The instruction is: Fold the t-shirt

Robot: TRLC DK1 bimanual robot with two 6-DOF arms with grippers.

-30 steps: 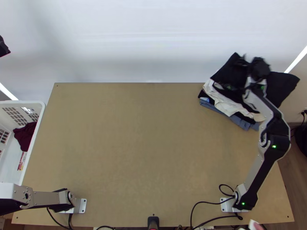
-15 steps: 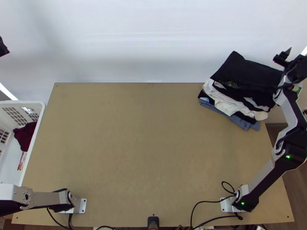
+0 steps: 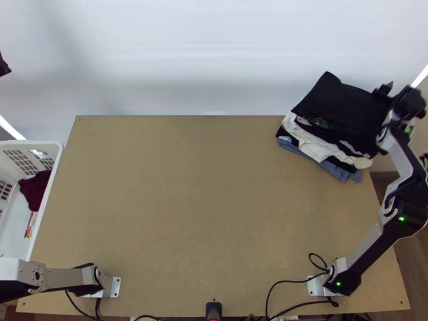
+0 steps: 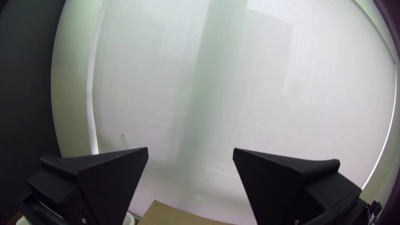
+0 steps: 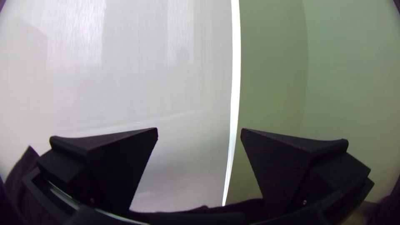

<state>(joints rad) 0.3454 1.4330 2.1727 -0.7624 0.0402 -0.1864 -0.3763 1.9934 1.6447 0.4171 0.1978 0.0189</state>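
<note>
Seen at the frame's upper right: a folded black t-shirt atop the clothes pile.
Spread wide and grasping nothing, at both right gripper and left gripper.

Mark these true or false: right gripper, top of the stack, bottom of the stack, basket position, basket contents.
1. The right gripper is open. True.
2. A white garment tops the stack. False: a black garment does.
3. A blue garment lies at the stack's bottom. True.
4. The white basket stands beside the table's left edge. True.
5. The cloth in the basket is white. False: it's dark red cloth.
</note>
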